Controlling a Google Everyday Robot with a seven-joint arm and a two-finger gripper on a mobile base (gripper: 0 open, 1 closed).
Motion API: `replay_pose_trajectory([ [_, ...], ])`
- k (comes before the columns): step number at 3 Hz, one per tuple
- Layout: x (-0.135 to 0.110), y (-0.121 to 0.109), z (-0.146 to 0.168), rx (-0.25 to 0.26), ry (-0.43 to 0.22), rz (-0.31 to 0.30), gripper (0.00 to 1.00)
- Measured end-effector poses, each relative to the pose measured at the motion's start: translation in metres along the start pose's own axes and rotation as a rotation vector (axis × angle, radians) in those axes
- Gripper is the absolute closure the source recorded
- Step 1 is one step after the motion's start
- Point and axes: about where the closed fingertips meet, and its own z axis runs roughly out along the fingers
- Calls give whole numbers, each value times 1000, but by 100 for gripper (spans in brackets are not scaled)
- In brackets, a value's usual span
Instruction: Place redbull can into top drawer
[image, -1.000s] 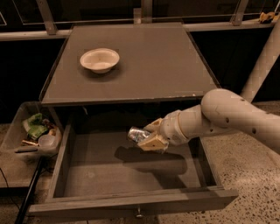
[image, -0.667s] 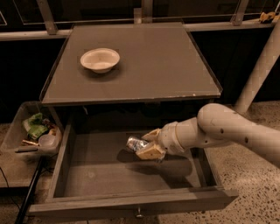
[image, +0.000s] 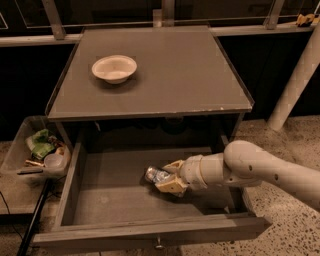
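The redbull can, slim and shiny silver, lies tilted between the fingers of my gripper just above the floor of the top drawer. The gripper is shut on the can, reaching in from the right, low inside the open grey drawer near its middle. The drawer is pulled fully out, its small metal knob at the front panel's centre.
A cream-white bowl stands on the cabinet top at the back left. A clear plastic bin of clutter sits left of the drawer. A white post stands at the right, a railing behind.
My gripper has moved straight down with the can, from mid-height over the drawer to close above the drawer floor.
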Motion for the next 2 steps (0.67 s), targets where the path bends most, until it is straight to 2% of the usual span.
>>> replay_pose_trajectory([
  [1, 0, 0, 0, 0, 0, 0, 82],
  [2, 0, 0, 0, 0, 0, 0, 58],
])
